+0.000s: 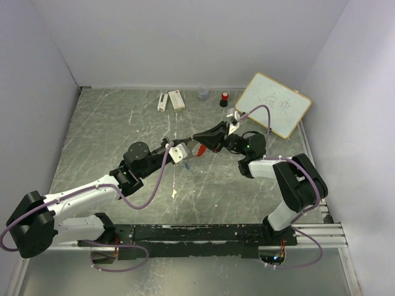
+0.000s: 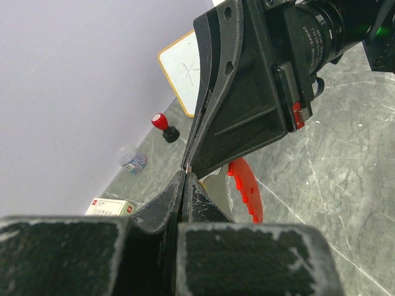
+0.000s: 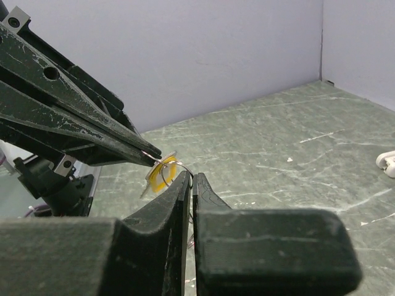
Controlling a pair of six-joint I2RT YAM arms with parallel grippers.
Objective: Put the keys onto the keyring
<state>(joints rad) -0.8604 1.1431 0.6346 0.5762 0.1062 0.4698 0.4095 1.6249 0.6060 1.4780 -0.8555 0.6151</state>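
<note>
Right wrist view: see the right claw (image 3: pixel 190 177) pinched shut, seemingly on the thin grey metal wire keyring (image 3: pixel 179 165). See the left claw (image 3: pixel 153 155) pinched shut too, on something too thin to name, maybe wire, maybe key. Find the yellow part of a larger flat key (image 3: pixel 162 174) hanging at the wire, just under the left claw's tip. Cannot tell if threaded on yet. Find its long bright red toothed part (image 2: pixel 247 188) dangling below, all up in the air over the middle of the scratched grey-green table (image 1: pixel 99 135). Can make out the key's pale silvery part for sure.

Now the worries. Could bend the wire, or yank it free of one claw, by pulling apart too hard. Could drop the key onto the table by letting go too soon. Could knock the key off by bumping the two tips together, being so close.
</note>
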